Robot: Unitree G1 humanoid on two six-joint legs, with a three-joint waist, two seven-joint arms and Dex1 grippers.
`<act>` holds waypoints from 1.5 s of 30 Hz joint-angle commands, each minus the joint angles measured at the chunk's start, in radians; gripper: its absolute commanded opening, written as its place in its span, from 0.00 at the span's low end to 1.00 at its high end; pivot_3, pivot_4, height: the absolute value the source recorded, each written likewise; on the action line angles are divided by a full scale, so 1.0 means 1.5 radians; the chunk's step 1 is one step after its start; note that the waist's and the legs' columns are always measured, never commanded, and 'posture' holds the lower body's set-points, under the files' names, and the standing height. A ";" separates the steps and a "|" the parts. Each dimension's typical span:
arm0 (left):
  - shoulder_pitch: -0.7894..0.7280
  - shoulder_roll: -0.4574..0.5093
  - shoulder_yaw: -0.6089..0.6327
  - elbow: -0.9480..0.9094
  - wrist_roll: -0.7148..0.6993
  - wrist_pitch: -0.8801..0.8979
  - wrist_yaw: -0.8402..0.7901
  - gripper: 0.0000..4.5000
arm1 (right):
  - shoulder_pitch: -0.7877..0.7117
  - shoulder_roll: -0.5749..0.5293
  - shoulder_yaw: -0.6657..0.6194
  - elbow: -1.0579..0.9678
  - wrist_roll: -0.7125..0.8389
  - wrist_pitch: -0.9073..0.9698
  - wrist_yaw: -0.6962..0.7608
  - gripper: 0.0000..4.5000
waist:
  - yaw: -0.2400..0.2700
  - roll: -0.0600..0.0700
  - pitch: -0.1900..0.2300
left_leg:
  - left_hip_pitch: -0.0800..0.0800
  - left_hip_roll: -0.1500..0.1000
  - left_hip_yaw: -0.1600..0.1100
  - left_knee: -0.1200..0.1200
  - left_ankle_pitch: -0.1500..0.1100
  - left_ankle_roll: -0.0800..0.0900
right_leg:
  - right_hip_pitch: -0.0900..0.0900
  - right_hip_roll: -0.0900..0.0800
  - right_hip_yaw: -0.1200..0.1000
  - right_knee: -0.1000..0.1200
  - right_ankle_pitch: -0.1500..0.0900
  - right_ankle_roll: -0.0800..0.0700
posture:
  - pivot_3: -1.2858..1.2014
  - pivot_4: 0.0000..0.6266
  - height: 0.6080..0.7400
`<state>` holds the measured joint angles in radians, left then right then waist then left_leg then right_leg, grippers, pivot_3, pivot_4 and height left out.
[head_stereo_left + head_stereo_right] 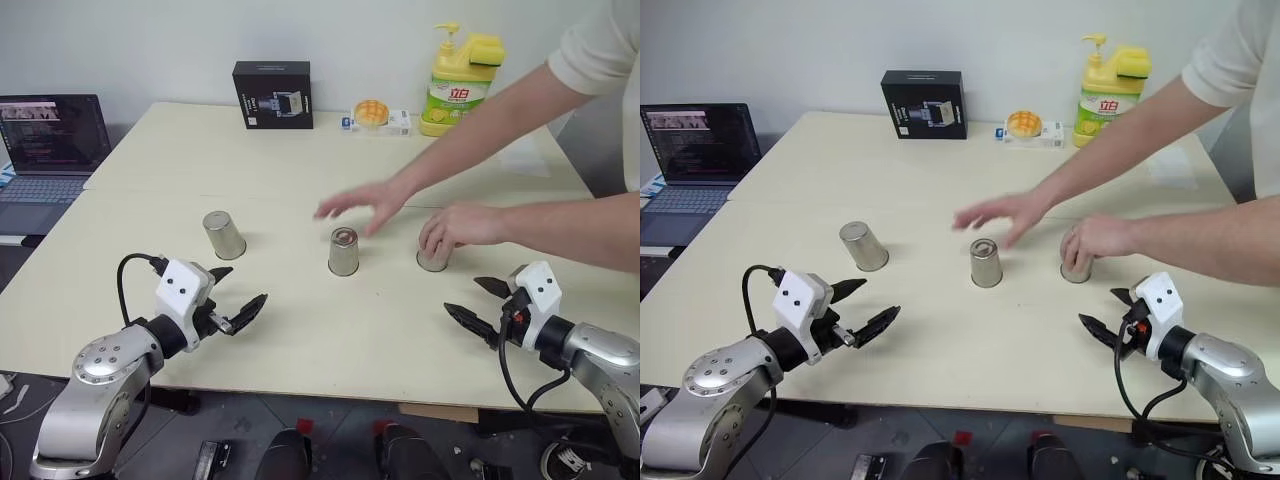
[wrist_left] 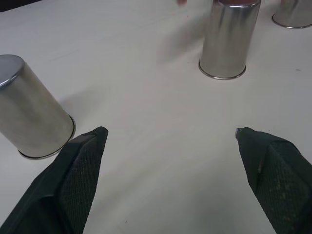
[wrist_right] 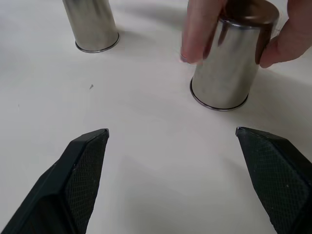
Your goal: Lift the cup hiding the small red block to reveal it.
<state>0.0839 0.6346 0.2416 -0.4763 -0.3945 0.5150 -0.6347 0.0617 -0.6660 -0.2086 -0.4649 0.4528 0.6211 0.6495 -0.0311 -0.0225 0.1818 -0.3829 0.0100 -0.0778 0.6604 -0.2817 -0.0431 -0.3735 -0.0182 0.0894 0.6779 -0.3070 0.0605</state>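
Observation:
Three identical steel cups stand upside down in a row on the table: a left cup, a middle cup and a right cup. Which cup covers the small red block cannot be told; the block is hidden. A person's hand grips the right cup from above. The person's other hand hovers just behind the middle cup. My left gripper is open, short of the left cup. Nearer than the right cup, my right gripper also stands open and holds nothing.
At the table's far side stand a black box, a yellow dish-soap bottle and a small packet with a bun. A laptop sits on a side desk at the left. The person's arms reach in from the right.

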 commanded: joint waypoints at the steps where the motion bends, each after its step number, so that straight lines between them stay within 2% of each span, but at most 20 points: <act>1: -0.008 0.009 0.007 -0.011 -0.010 -0.010 -0.011 1.00 | -0.002 -0.001 -0.013 -0.018 -0.005 -0.016 -0.009 0.98 | 0.000 0.000 0.000 | 0.000 0.000 0.000 0.000 0.000 0.000 | 0.000 0.000 0.000 0.000 0.000 0.000 | 0.52 0.24 1.00; 5: -0.009 0.015 0.000 -0.018 -0.016 -0.014 -0.038 1.00 | 0.002 0.013 -0.017 -0.014 -0.020 -0.033 -0.032 0.98 | 0.000 0.000 0.000 | 0.000 0.000 0.000 0.000 0.000 0.000 | 0.000 0.000 0.000 0.000 0.000 0.000 | 0.52 0.24 1.00; 10: -0.027 0.032 -0.007 -0.065 -0.092 0.002 -0.107 1.00 | 0.004 0.074 0.009 0.001 -0.055 -0.099 -0.072 0.98 | 0.000 0.000 0.000 | 0.000 0.000 0.000 0.000 0.000 0.000 | 0.000 0.000 0.000 0.000 0.000 0.000 | 0.52 0.24 1.00; 15: -0.040 0.036 -0.049 -0.083 -0.084 -0.019 -0.129 1.00 | -0.033 0.128 0.062 0.076 -0.111 -0.166 -0.099 0.98 | -0.001 0.001 0.000 | 0.001 0.000 0.001 0.000 0.000 0.000 | 0.000 0.000 0.001 0.000 0.000 0.000 | 0.52 0.24 1.00; 21: -0.051 0.029 -0.089 -0.077 -0.066 -0.033 -0.126 1.00 | -0.131 0.197 0.092 0.208 -0.150 -0.202 -0.145 0.98 | -0.005 0.002 0.001 | 0.001 0.000 0.001 0.000 0.000 0.000 | 0.000 0.001 0.001 0.001 0.000 0.000 | 0.52 0.24 1.00; 43: -0.049 0.015 -0.105 -0.091 -0.072 -0.029 -0.100 1.00 | -0.308 0.280 0.087 0.444 -0.162 -0.288 -0.185 0.98 | -0.008 0.002 0.002 | 0.000 0.000 0.000 0.000 0.000 0.000 | -0.001 0.000 0.000 0.001 0.000 0.000 | 0.52 0.24 1.00; 45: -0.050 0.014 -0.104 -0.091 -0.073 -0.027 -0.098 1.00 | -0.312 0.282 0.083 0.452 -0.160 -0.298 -0.185 0.90 | -0.009 0.002 0.002 | 0.000 0.000 0.000 0.000 0.000 0.000 | -0.001 0.000 0.000 0.001 0.000 0.000 | 0.52 0.24 1.00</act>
<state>0.0151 0.6559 0.0767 -0.5808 -0.4965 0.4888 -0.7896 -0.3877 -0.2432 -0.0592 0.2165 0.2018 0.2092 0.3710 -0.0442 -0.0189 0.1842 -0.3822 0.0098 -0.0776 0.6601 -0.2816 -0.0431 -0.3743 -0.0178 0.0898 0.6799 -0.3067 0.0599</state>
